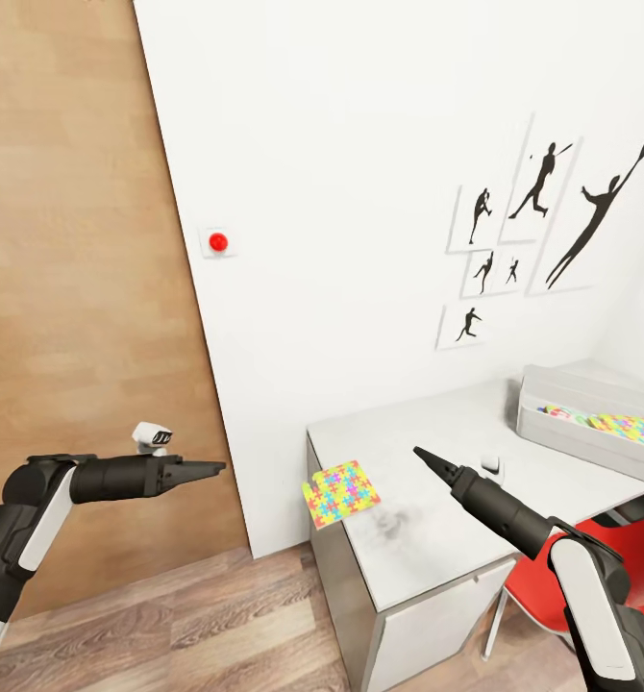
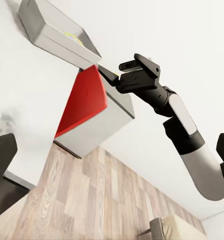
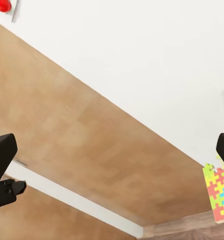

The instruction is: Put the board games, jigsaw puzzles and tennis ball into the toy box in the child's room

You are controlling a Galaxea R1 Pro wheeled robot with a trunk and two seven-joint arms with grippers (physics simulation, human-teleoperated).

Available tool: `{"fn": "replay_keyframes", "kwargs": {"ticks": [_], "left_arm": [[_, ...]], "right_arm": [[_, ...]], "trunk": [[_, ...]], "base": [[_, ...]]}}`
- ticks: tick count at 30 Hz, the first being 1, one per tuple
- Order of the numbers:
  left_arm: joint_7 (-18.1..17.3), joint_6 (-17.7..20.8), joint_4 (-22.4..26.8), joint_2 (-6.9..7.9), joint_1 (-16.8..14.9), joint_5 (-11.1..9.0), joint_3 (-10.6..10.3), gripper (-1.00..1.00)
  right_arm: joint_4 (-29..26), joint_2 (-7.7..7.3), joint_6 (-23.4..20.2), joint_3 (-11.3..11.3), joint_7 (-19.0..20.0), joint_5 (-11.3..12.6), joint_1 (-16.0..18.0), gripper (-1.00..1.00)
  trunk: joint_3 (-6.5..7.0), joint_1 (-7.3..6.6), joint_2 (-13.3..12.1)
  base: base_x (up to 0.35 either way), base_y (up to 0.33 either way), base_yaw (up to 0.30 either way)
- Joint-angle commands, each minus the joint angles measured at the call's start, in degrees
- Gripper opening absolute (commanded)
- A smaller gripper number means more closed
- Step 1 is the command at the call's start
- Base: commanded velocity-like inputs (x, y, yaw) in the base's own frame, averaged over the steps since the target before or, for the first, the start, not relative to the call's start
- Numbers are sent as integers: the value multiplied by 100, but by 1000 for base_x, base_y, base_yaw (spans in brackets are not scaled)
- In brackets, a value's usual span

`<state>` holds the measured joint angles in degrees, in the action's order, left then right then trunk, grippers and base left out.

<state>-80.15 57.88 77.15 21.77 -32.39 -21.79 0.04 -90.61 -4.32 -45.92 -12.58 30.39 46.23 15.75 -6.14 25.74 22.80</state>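
While jigsaw puzzle (image 1: 340, 493) overhangs table (image 1: 437, 538) edge | toy box (image 1: 591, 415) behind

My head camera looks forward and down from above my arms, over the near corner of the table (image 1: 437, 481) toward the white wall. My left wrist camera faces across to my right arm (image 2: 184, 132), seeing the table's edge, the toy box (image 2: 51, 30) and the red chair (image 2: 81, 102). My right wrist camera faces the wooden door (image 3: 91, 145), sharing the jigsaw puzzle (image 3: 219, 192) at the table's corner with my head view.
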Motion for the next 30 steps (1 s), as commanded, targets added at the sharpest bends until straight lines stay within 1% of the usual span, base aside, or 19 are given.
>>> {"fn": "replay_keyframes", "kwargs": {"ticks": [1, 4, 12, 18, 25, 30], "left_arm": [[-8, 61, 2, 3, -4, -15, 0, 100], [-9, 64, 3, 4, -4, -17, 4, 100], [-9, 61, 4, 3, -4, -18, 4, 100], [-9, 61, 2, 7, -4, -19, 5, 100], [-9, 61, 3, 3, -4, -19, -2, 100], [-9, 61, 3, 3, -4, -19, -11, 100]], "right_arm": [[-1, 1, -37, -8, 11, 9, 7, 100], [-1, 1, -34, -8, 12, 9, 7, 100], [-1, 1, -32, -8, 11, 9, 7, 100], [-1, 4, -31, -8, 11, 4, 7, 100], [-1, 3, -31, -8, 11, 1, 7, 100], [-1, 7, -31, -8, 11, 1, 7, 100]], "trunk": [[-5, 4, 12], [20, 4, 12], [87, 4, 12], [135, 4, 12], [150, 4, 12], [151, 4, 12]], "base": [[19, 0, -138], [102, 37, -151], [203, 108, -161], [64, 20, -154], [188, 97, -44], [184, 29, -4]]}}
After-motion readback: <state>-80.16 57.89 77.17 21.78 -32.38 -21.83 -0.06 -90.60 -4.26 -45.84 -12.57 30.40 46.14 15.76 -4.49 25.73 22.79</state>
